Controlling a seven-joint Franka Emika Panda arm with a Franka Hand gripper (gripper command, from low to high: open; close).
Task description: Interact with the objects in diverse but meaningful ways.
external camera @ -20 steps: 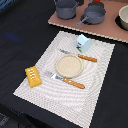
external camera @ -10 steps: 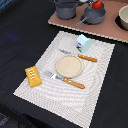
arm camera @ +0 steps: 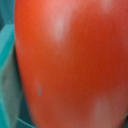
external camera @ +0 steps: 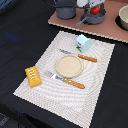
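The small red tomato (external camera: 95,9) sits in or just over a grey pot (external camera: 94,18) on the toy kitchen's pinkish top (external camera: 107,31) at the back. My gripper (external camera: 93,3) is right above it, mostly cut off by the frame edge. In the wrist view the tomato (arm camera: 70,65) fills the picture and hides the fingers. A second grey pot (external camera: 65,10) stands to the exterior view's left. The tan plate (external camera: 68,65), yellow-orange block (external camera: 34,76), carton (external camera: 84,43) and orange-handled fork (external camera: 67,81) and knife (external camera: 82,56) lie on the mat. The sausage is out of view.
A striped white placemat (external camera: 95,95) lies on the black table. A pale bowl (external camera: 123,17) stands at the back on the exterior view's right. A teal surface (arm camera: 7,60) shows beside the tomato in the wrist view.
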